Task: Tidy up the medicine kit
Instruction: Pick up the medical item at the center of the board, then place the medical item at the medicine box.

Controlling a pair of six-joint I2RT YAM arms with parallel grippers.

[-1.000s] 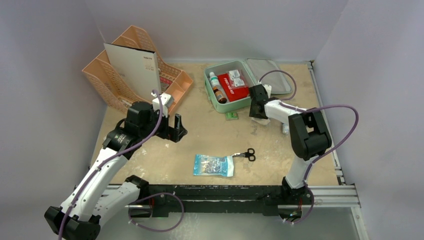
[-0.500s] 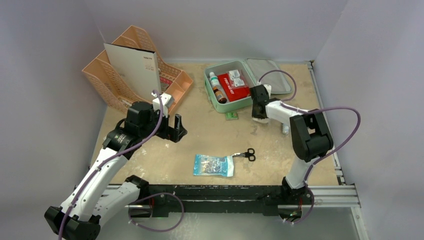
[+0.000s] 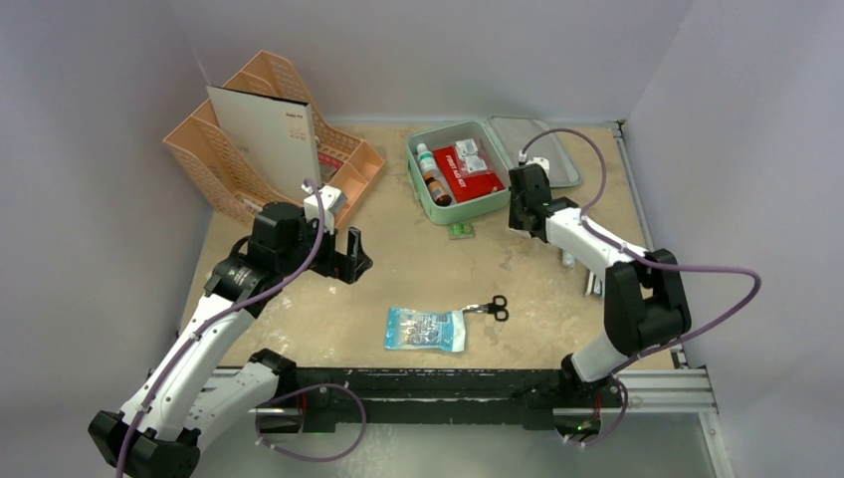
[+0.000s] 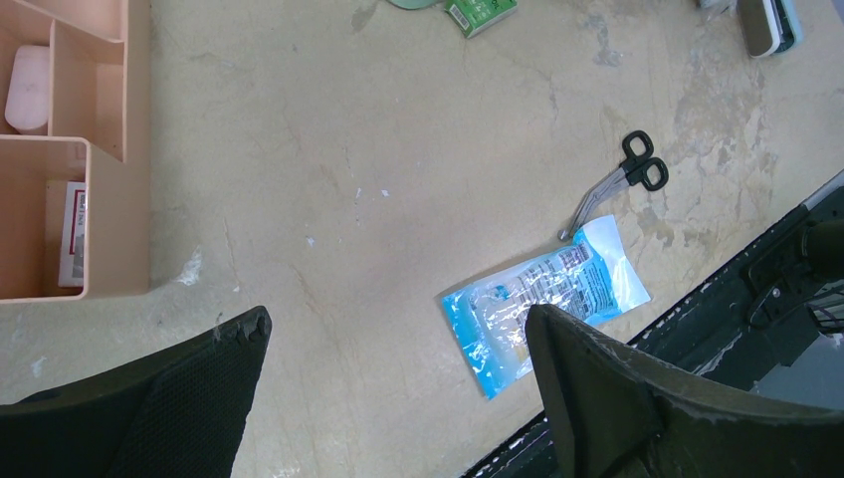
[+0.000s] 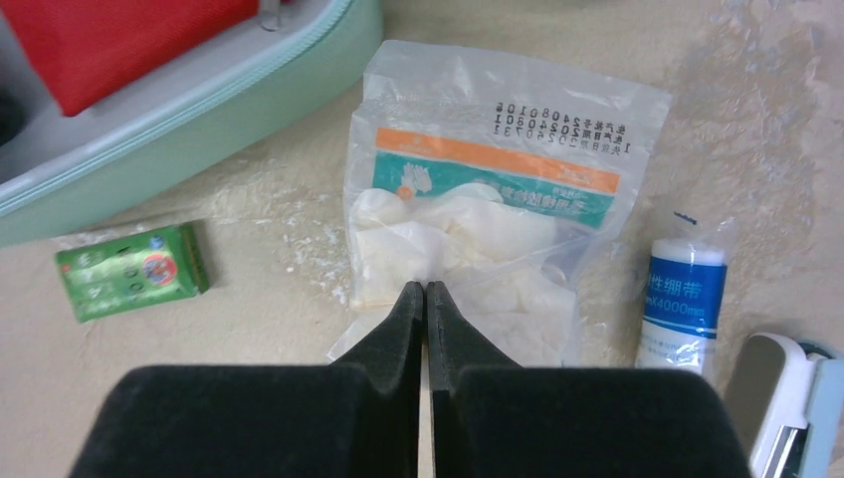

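Two grippers shown | your right gripper (image 5: 426,291): fingers pressed together, pinching the clear glove bag (image 5: 498,199) just beside the open medicine kit (image 3: 468,212), far centre of the table (image 4: 348,149) | your left gripper (image 4: 396,319): fingers spread wide, holding nothing.

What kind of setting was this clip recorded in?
Probably a lab robot-manipulation booth: plain grey walls enclose a worn tabletop, the left arm and right arm are bolted to a black rail at its near edge, and staged props sit there, an open medicine kit and a peach organizer.
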